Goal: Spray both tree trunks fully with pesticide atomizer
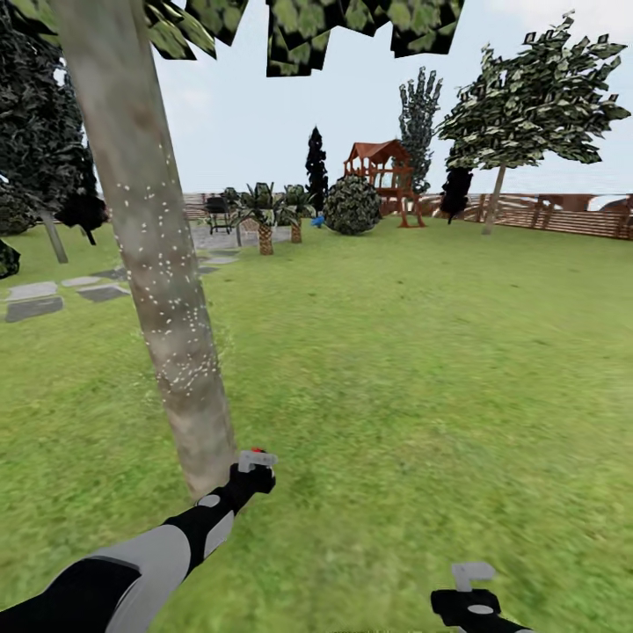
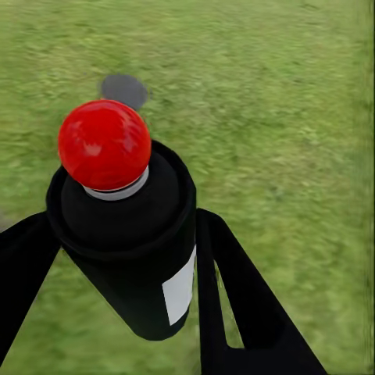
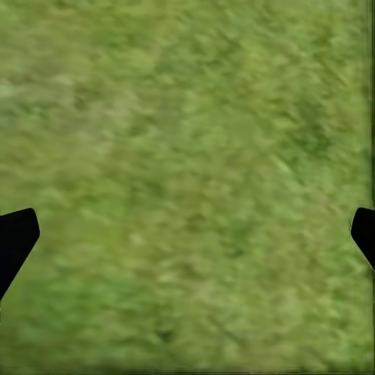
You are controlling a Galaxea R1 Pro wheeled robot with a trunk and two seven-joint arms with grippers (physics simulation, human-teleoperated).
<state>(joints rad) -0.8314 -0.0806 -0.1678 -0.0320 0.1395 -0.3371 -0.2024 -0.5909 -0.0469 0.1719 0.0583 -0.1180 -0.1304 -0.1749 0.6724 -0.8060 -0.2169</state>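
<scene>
The left tool [image 2: 117, 258] grips the spray bottle [image 2: 129, 234] by the speckled trunk [image 1: 158, 264]; the right tool [image 3: 187, 234] gapes empty. Patchy coverage risks bare bark; the far tree [image 1: 536, 97] waits.

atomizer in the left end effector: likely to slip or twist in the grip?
Probably rigid: the pesticide atomizer keeps its round shape between the left end effector fingers. Its smooth cylindrical body could twist. It looks small, so likely light.
</scene>
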